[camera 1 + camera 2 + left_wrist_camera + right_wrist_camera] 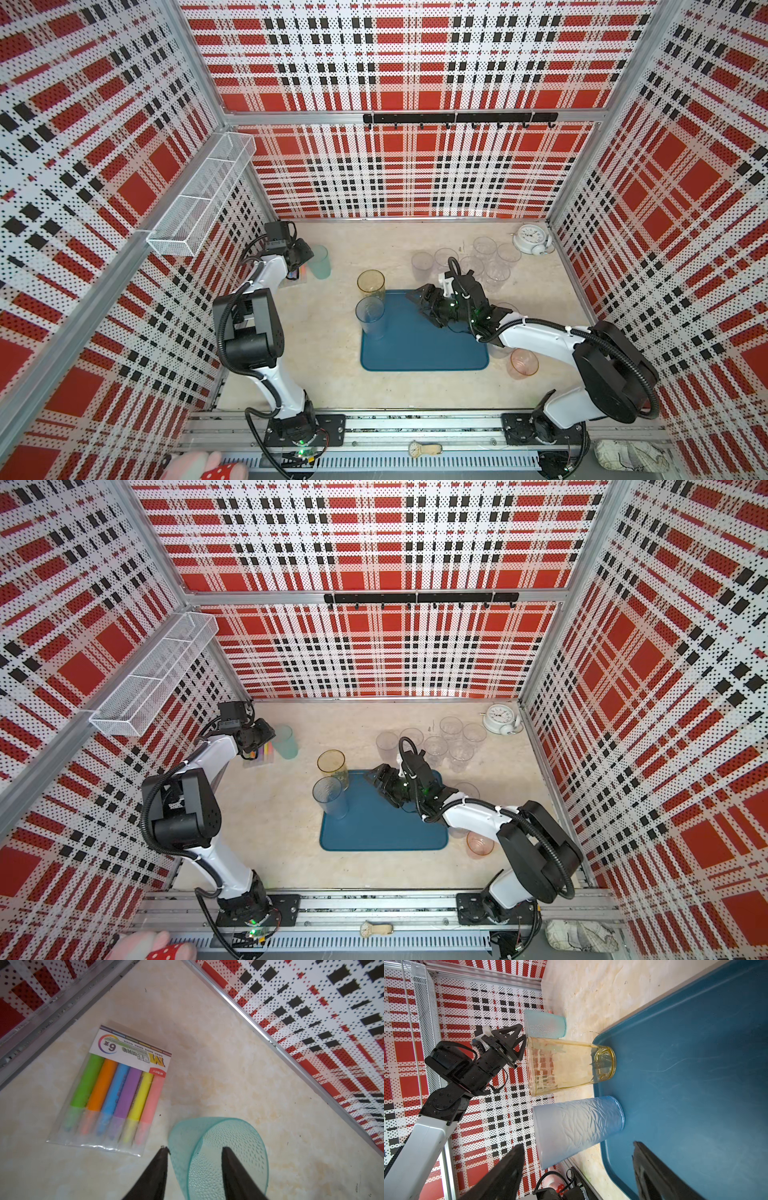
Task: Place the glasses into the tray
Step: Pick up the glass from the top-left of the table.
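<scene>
Done: 2 placed; amber glass (371, 284) and blue glass (370, 316) stood at tray (424, 353) edge.
Pending: mint glass (245, 1136), pink glass (524, 362), clear glasses (484, 257) stood off tray.
Left gripper (194, 1148): jaws apart, astride mint glass wall.
Right gripper (417, 294): released, empty, above tray.

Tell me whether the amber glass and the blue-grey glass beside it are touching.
Apart. The right wrist view shows a gap between the amber glass and the blue-grey glass from base to rim, with table visible through it.
</scene>
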